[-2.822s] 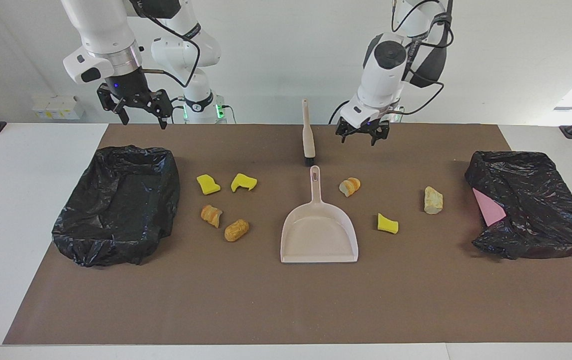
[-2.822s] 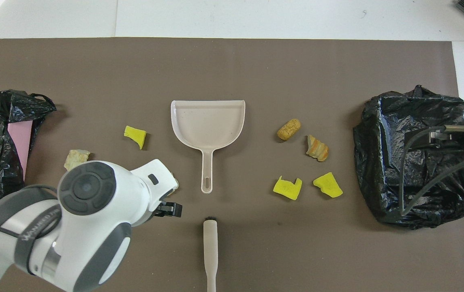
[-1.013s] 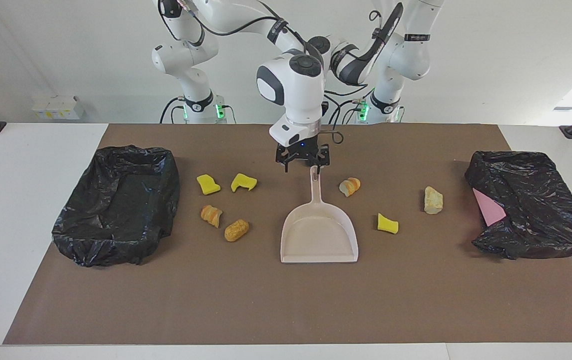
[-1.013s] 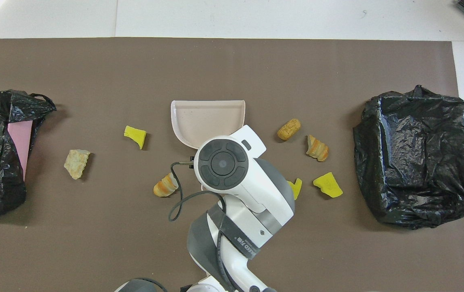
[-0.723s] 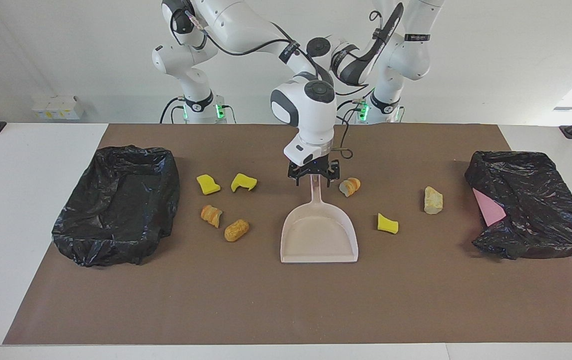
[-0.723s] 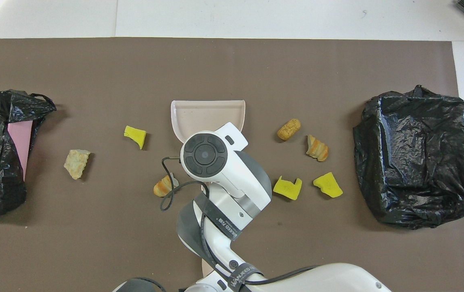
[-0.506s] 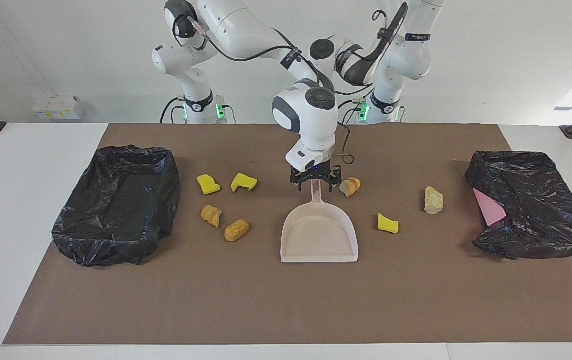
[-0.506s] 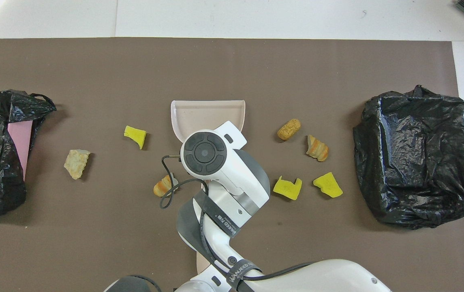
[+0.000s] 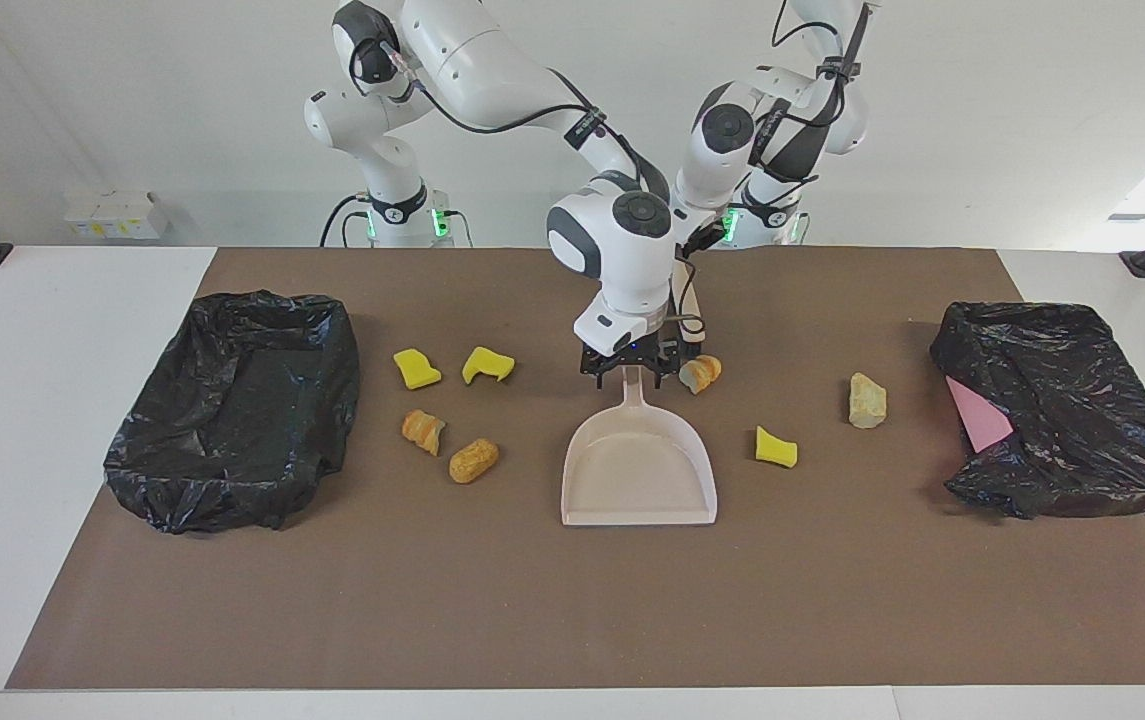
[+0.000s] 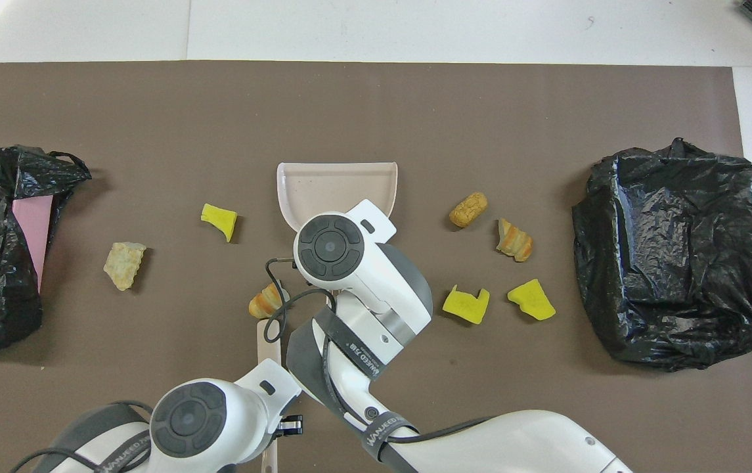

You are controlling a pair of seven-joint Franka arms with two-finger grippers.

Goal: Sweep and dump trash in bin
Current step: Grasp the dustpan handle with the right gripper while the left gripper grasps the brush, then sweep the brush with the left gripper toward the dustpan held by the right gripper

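Note:
The trash lies on the brown mat: yellow sponge chunks [image 9: 417, 370] [image 9: 488, 365] [image 9: 776, 447], orange-brown lumps [image 9: 423, 430] [image 9: 473, 460] [image 9: 702, 372] and a pale beige lump [image 9: 867, 401]. A beige dustpan [image 9: 637, 470] lies mid-table with its handle toward the robots. My right gripper [image 9: 632, 378] is open and low, straddling that handle. My left gripper [image 10: 282, 426] is shut on a beige brush [image 10: 268, 338]. The brush's end is close to the orange lump [image 10: 264, 303] beside the dustpan handle. In the facing view the left gripper is hidden by the right arm.
A black bag-lined bin [image 9: 232, 410] stands at the right arm's end of the table. Another black bag-lined bin [image 9: 1062, 410], with a pink sheet [image 9: 977, 420] in it, stands at the left arm's end. The mat's edge farthest from the robots is bare.
The right gripper swung from over its bin and came down over the dustpan handle. The left arm withdrew, then returned holding the brush, now shifted toward the left arm's end. The trash has not moved.

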